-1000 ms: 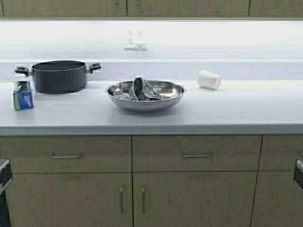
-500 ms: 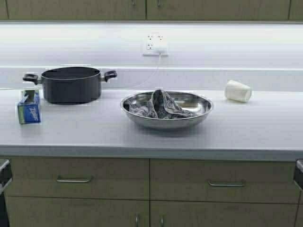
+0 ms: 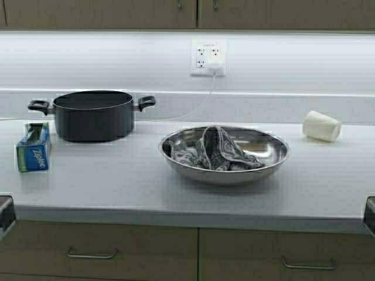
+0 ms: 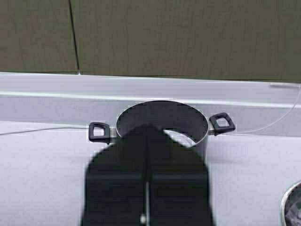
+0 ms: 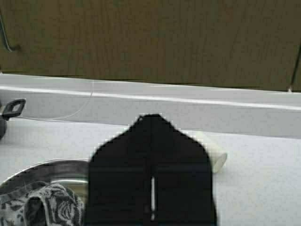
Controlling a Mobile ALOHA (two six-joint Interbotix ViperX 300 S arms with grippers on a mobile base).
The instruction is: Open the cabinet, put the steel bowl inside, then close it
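The steel bowl sits on the white counter with a crumpled grey patterned cloth in it; its rim also shows in the right wrist view. The cabinet's olive-tan doors show only as a bottom strip at the top of the high view, closed, with two small handles. Both arms are parked low: only their edges show at the high view's bottom corners. My left gripper is shut and empty, facing the black pot. My right gripper is shut and empty, between the bowl and the paper cup.
A black two-handled pot and a blue Ziploc box stand at the left. A white paper cup lies on its side at the right. A wall outlet with a white cord sits behind the bowl. Base cabinet drawers are below.
The robot has driven forward toward the counter: the whole scene has grown and shifted down. Nothing on the counter has moved. Both grippers stay shut.
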